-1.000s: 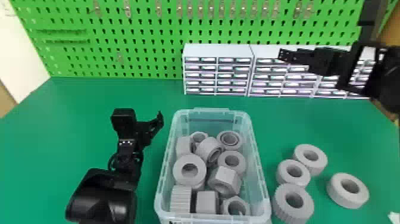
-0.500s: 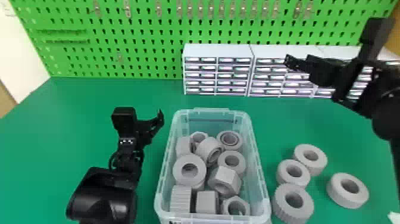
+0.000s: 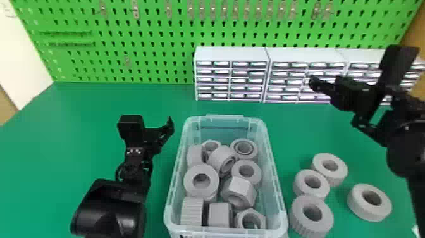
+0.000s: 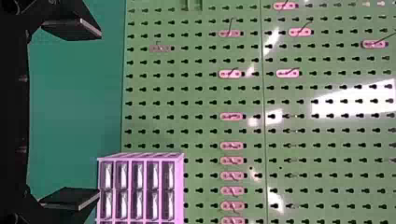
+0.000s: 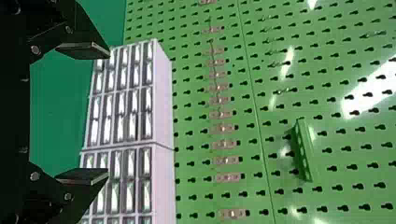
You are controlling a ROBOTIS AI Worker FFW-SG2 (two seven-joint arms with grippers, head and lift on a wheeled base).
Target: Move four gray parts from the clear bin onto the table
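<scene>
Two well-parted fingers make up my right claw [image 5: 109, 113], open and holding nothing, hanging above the table [image 3: 79, 126]. Ahead of it stand the white drawers [image 3: 232, 74], with the green pegboard [image 3: 158, 71] behind them. Back toward me from the claw, four gray parts rest on the table: a far ring [image 3: 340, 173], a smaller ring [image 3: 311, 193] touching it, a ribbed ring [image 3: 310, 227] just beside that one, and an outer ring [image 3: 363, 209] apart from the three. Left of them is the clear bin [image 3: 223, 129], holding more gray parts [image 3: 202, 168]. Beyond it, on its left, my left claw [image 4: 99, 113] waits empty, fingers apart.

By my count the moving is done, and I'd call this the clearing-away step. Next I should park the right arm without reaching into the bin again, keeping its forearm off the outer ring.
</scene>
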